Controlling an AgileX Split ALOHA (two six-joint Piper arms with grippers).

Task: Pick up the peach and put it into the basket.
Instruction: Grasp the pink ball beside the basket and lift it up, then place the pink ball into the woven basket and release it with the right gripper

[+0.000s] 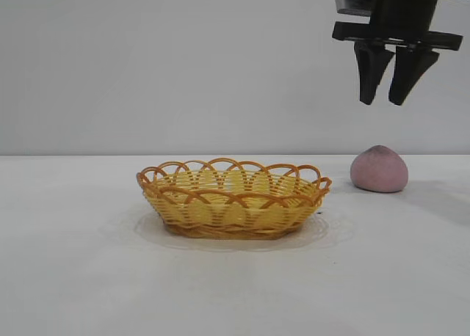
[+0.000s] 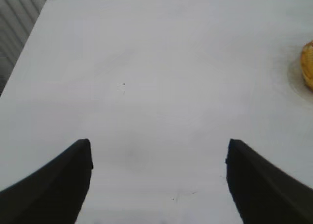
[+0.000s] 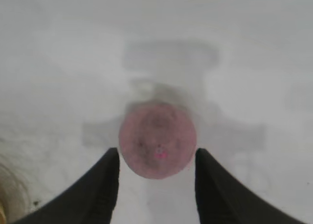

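right gripper (image 1: pixel 387 101): jaws apart, empty, above the peach (image 1: pixel 379 169)
left gripper (image 2: pixel 159 177): released, idle
approach: descend straight, straddle peach's widest part
basket (image 1: pixel 233 198): at peach's 9 o'clock

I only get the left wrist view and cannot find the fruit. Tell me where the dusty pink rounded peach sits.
Observer: The dusty pink rounded peach lies on the white table, right of the yellow woven wicker basket, apart from it.
Operator: Report the right claw.
Observer: The right claw hangs open above the peach, not touching.
Operator: Check the basket's contents.
Observer: Nothing shows inside it in the exterior view.
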